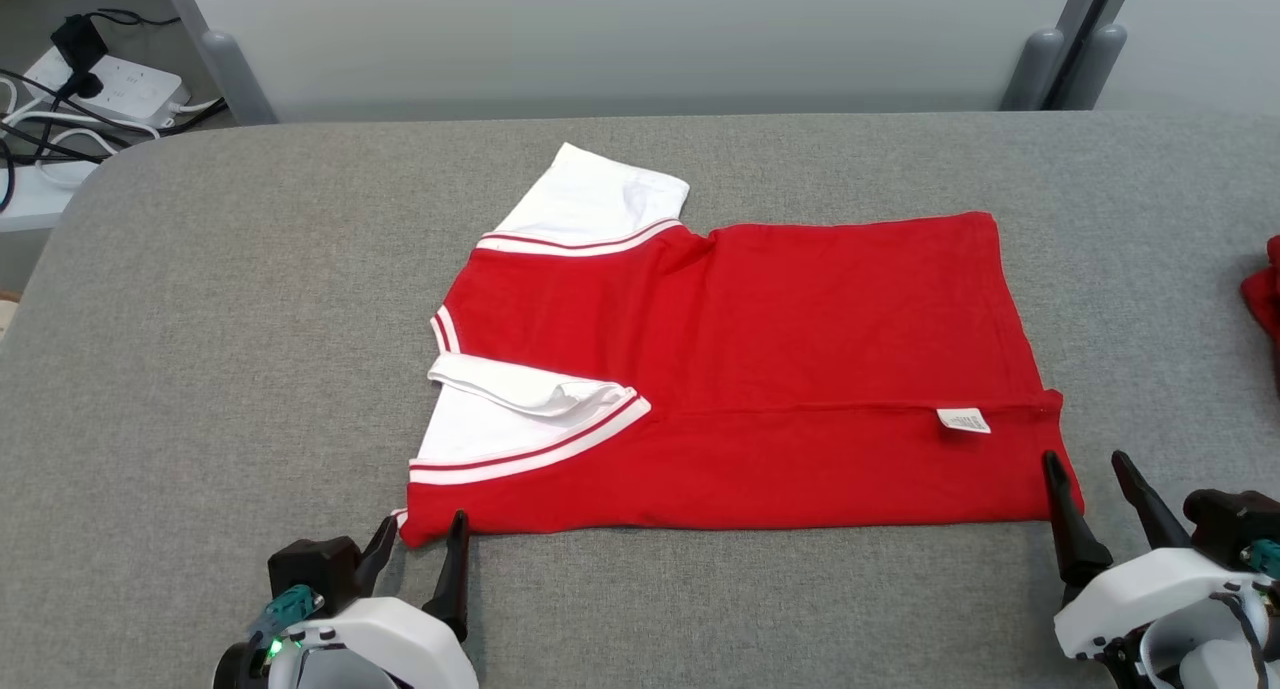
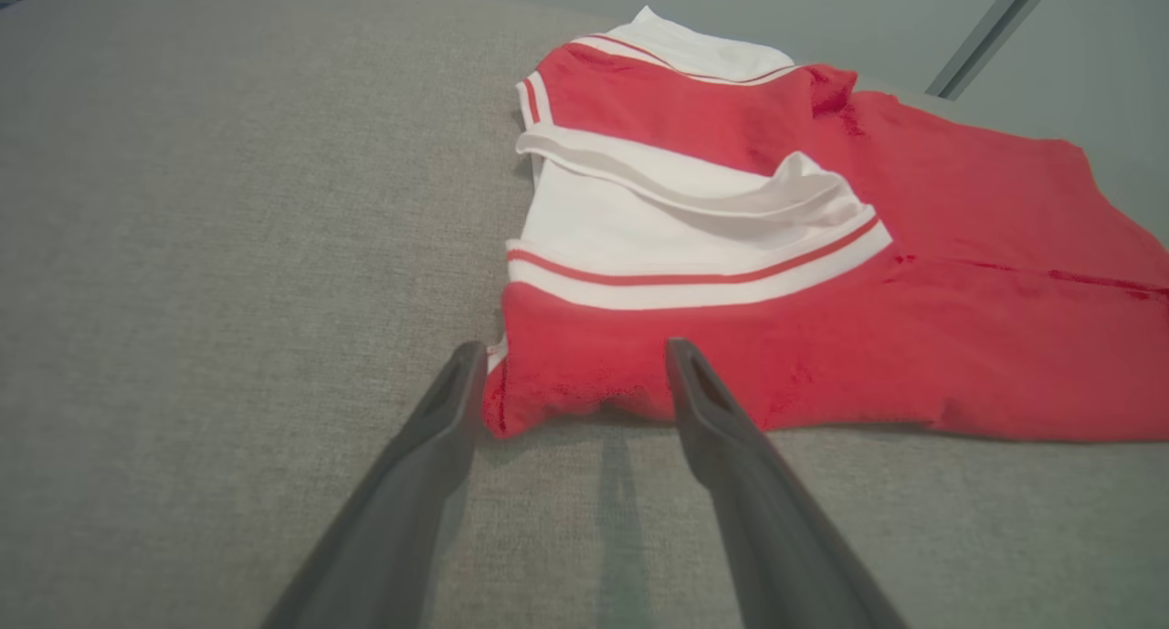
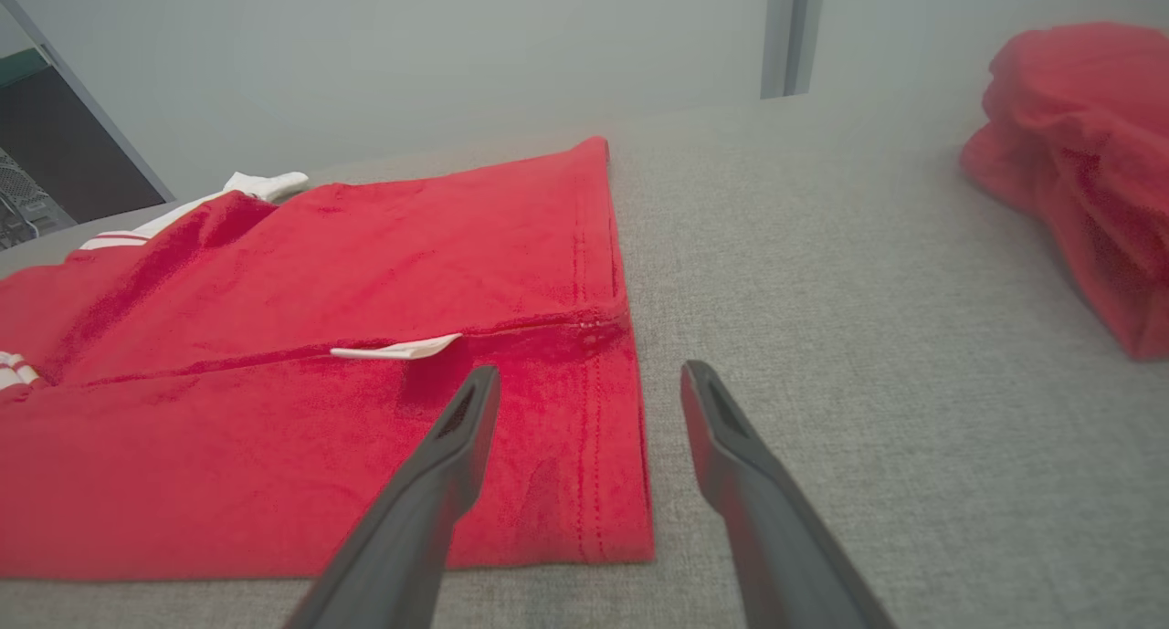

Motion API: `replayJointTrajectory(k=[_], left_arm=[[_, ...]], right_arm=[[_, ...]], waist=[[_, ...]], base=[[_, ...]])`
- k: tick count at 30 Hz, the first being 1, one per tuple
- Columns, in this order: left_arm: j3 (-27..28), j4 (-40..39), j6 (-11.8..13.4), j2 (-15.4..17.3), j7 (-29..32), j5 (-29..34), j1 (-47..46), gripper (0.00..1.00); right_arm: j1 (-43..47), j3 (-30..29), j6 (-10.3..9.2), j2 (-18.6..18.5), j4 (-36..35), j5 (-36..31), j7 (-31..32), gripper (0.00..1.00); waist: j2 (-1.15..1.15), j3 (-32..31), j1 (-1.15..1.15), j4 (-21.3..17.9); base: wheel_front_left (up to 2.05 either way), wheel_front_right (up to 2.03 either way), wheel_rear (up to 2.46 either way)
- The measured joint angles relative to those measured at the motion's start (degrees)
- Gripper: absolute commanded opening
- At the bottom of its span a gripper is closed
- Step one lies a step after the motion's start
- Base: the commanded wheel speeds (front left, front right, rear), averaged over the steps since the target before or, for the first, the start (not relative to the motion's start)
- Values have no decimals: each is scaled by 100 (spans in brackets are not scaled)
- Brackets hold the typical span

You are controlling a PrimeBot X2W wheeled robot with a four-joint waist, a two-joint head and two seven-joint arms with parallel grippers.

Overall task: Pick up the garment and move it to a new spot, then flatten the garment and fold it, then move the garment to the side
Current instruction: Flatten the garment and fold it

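**Item 1: garment** (image 1: pixel 720 369). Red short-sleeved shirt with white sleeves and red-striped white trim. It lies at the centre of the counter (image 1: pixel 200 319) with its near side folded in over the body, collar end toward 9 o'clock and hem toward 3 o'clock. One sleeve sticks out at 11 o'clock. The other is folded in over the body at 8 o'clock. The edge of the folded-in side runs lengthwise across the near part, with a small white label (image 1: pixel 963 421) on it near the hem.

**Item 2: left end effector** (image 1: pixel 423 519). At 7 o'clock of the garment, fingers spread wide, holding nothing. In the left wrist view the fingers (image 2: pixel 457 401) stand on either side of the shirt's near shoulder corner. Whether they touch it cannot be told.

**Item 3: right end effector** (image 1: pixel 1085 459). At 5 o'clock of the garment, fingers spread wide, holding nothing. In the right wrist view one finger (image 3: pixel 461 428) lies over the hem corner, the other over bare counter.

**Item 4: counter**. Grey woven cloth surface.

**Item 5: second red cloth** (image 1: pixel 1262 289). Bunched, at 3 o'clock, well apart from the shirt.

**Item 6: power strip** (image 1: pixel 110 79). White, with cables, beyond the counter at 10 o'clock.
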Motion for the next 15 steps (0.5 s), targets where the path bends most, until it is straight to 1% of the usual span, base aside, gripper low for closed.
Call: replayJointTrajectory(k=[2, 9, 15], left_arm=[[-2, 45, 38, 8, 63, 0, -1, 100], [-111, 318, 41, 65, 209, 15, -28, 100], [-174, 553, 40, 208, 229, 120, -243, 100]], right_arm=[[-2, 76, 1, -20, 92, 79, 0, 100], [-18, 338, 0, -75, 301, 331, 0, 100], [-37, 514, 1, -167, 388, 476, 0, 100]], waist=[[0, 15, 0, 6], [0, 53, 0, -6], [0, 64, 0, -2]], base=[[0, 0, 0], [0, 0, 0], [0, 0, 0]])
